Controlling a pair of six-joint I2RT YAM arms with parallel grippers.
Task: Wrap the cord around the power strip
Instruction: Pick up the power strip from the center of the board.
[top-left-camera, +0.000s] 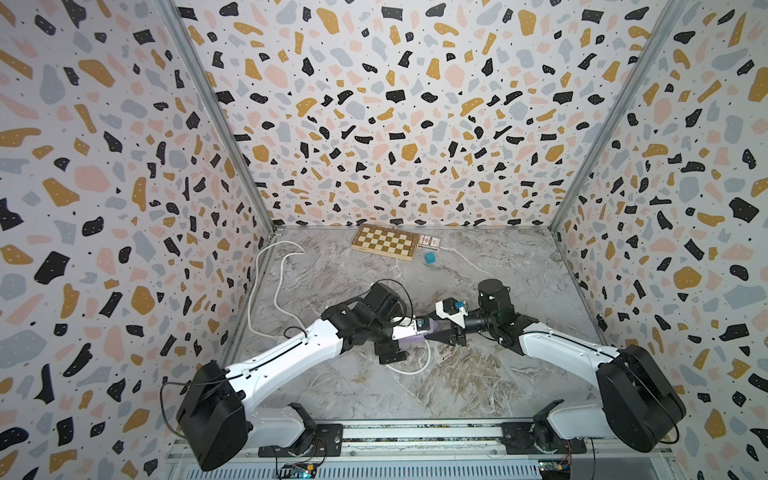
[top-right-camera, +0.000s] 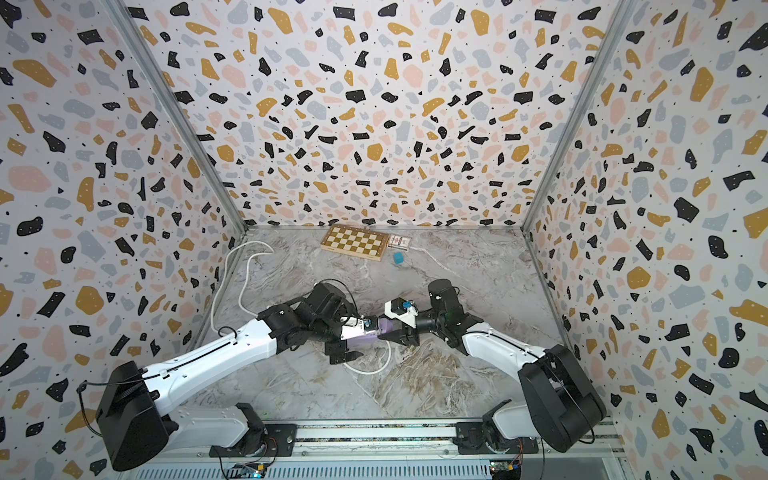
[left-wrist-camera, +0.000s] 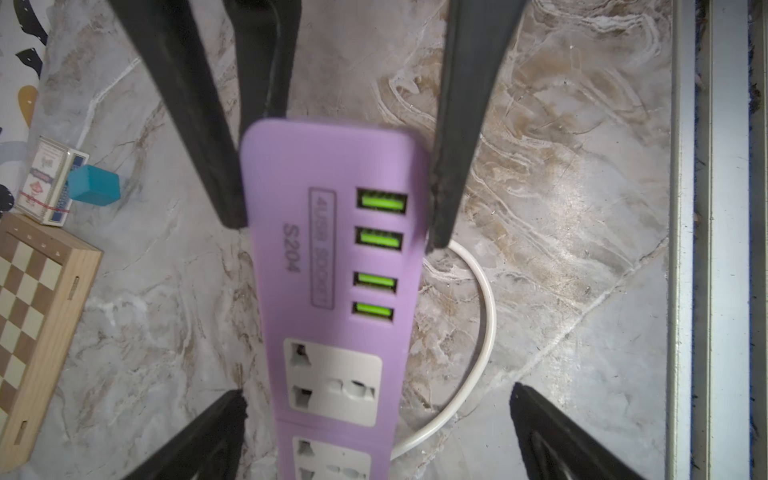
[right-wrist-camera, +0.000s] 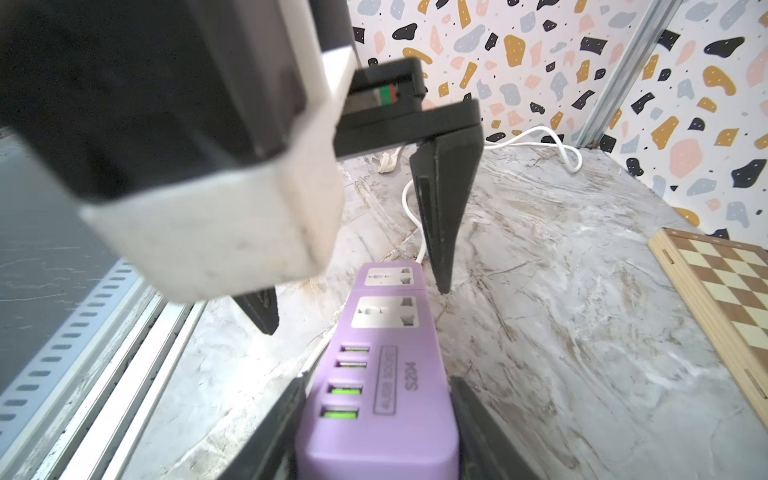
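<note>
Left wrist view: left gripper (left-wrist-camera: 376, 390) jaws stand wide, flanking the socket end of the power strip (left-wrist-camera: 299, 174), clear of both sides. Right gripper (left-wrist-camera: 334, 235) clamps the strip's USB end. Strip located mid-table between the two grippers; the cord (left-wrist-camera: 486, 316) loops beside it on the marble tabletop (left-wrist-camera: 561, 208). Face printed "S204" and boxed "4USB SOCKET", slightly blurred
</note>
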